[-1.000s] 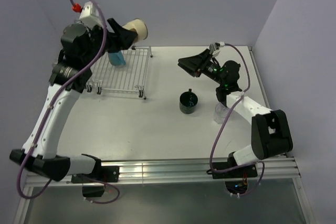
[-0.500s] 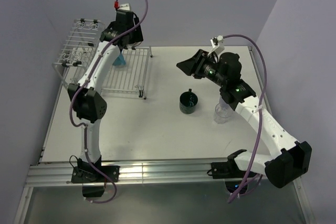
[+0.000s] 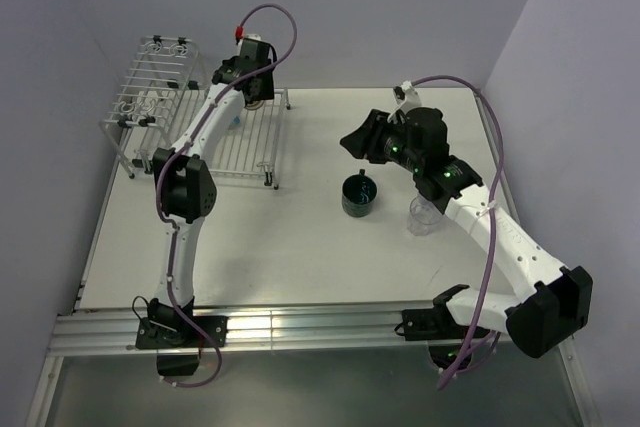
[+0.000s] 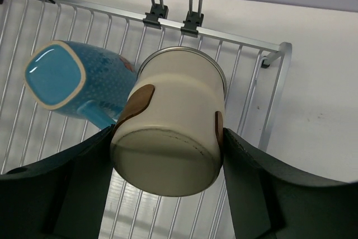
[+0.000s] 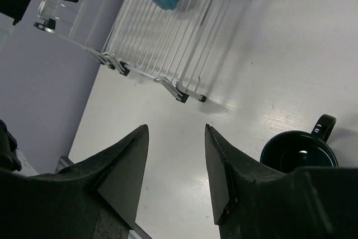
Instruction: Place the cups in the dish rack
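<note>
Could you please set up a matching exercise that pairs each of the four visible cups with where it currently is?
Things:
1. tan cup
2. light-blue mug
3. dark teal mug
4. clear tumbler

Places:
A. on the table, partly under the right arm
B. clamped in the left gripper
C. resting on the flat grid of the dish rack
D. mouth up on the table, out in the open

Pairs: 1-B, 2-C, 3-D, 4-A
</note>
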`<state>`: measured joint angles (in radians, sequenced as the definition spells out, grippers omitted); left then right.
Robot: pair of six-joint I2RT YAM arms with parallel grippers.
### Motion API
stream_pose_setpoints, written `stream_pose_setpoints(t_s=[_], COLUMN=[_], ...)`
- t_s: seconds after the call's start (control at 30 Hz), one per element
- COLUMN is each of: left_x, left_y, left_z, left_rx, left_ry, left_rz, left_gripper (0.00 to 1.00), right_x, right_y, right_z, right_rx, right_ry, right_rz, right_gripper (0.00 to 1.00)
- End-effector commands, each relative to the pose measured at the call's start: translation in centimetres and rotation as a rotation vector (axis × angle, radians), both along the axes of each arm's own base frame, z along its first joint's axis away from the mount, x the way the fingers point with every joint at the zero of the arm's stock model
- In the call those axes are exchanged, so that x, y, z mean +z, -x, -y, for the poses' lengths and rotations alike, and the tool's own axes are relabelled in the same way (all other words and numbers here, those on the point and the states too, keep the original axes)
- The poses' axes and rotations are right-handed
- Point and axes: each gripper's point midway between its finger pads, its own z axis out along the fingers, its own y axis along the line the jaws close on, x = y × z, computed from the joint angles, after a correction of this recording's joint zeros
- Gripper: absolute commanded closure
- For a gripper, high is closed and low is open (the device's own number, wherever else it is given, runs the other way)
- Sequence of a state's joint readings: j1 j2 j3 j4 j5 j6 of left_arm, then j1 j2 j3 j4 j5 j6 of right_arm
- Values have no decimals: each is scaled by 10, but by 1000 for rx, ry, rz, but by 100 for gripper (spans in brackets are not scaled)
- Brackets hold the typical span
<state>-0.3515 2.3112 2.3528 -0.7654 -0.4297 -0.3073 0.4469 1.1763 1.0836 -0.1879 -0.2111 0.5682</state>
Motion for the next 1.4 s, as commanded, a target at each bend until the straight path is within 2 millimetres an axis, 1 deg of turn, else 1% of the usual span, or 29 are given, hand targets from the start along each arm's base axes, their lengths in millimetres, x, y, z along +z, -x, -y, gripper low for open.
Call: stream_pose_setpoints(t_s=[0.0, 0.03, 0.13, 0.27, 0.6, 0.63, 0.83, 1.2, 1.23, 1.33, 1.37], left_x=[19, 12, 4, -1, -27, -32, -38, -51, -52, -55, -56], left_y=[-16, -17, -20, -21, -17, -17, -19, -21, -21, -22, -22], left_z=[3, 3, 5, 5, -4, -4, -6, -10, -10, -12, -13], left_rx=[3, 5, 1, -1, 23, 22, 26, 26, 27, 32, 33], left_ry=[-9, -14, -11, -10, -69, -74, -74, -79, -80, -81, -82], left_rz=[82, 73, 62, 57, 3, -7, -14, -33, -33, -35, -37], left_gripper=[100, 100, 100, 99, 96, 96, 92, 78, 77, 68, 61], right_x=[0, -1, -6, -13, -26, -27, -33, -42, -40, -43, -45], right_y=[2, 3, 3, 3, 1, 1, 0, -2, -3, -3, -4], right_z=[-1, -1, -1, -3, -7, -8, -8, -12, -12, -13, -13], right_rx=[6, 5, 7, 14, 19, 22, 18, 24, 23, 24, 24], right_ry=[17, 19, 26, 29, 21, 22, 31, 37, 35, 39, 42], right_rz=[25, 24, 16, 2, -16, -18, -29, -47, -45, -51, -52], right_gripper=[48, 48, 48, 48, 48, 48, 48, 48, 48, 48, 48])
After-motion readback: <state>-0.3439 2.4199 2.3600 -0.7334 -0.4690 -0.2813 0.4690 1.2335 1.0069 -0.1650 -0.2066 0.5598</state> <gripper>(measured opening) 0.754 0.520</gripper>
